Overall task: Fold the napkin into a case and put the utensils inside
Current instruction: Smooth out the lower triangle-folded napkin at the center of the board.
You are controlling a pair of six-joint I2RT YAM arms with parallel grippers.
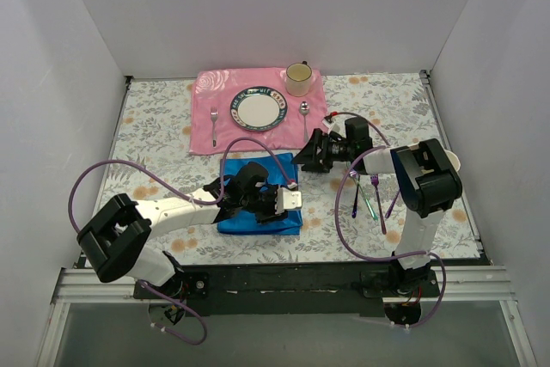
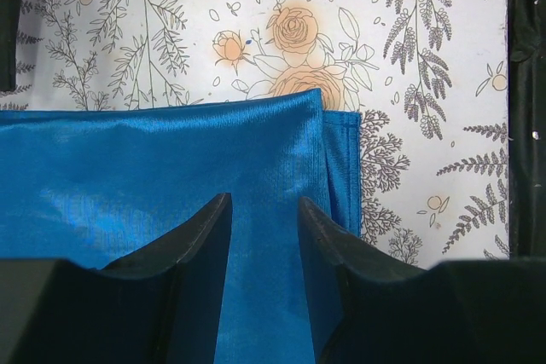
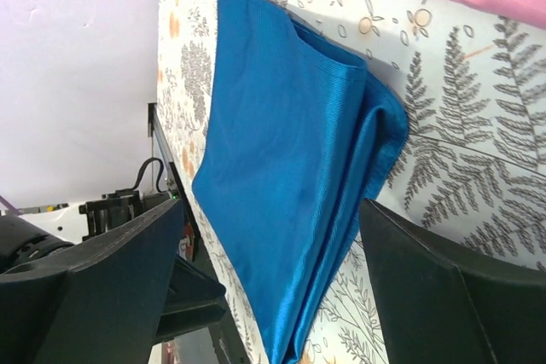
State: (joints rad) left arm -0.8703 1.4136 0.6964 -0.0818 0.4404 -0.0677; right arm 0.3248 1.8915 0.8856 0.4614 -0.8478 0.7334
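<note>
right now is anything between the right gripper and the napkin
Nothing visible. The folded napkin lies straight ahead of the open right gripper, with only flowered tablecloth beside it. The left gripper is over the napkin's right part, lower down and out of that line.

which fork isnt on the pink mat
The iridescent purple fork: it lies straight on the floral tablecloth, right of the blue napkin. The plain silver fork rests on the pink placemat, left of the plate.
</note>
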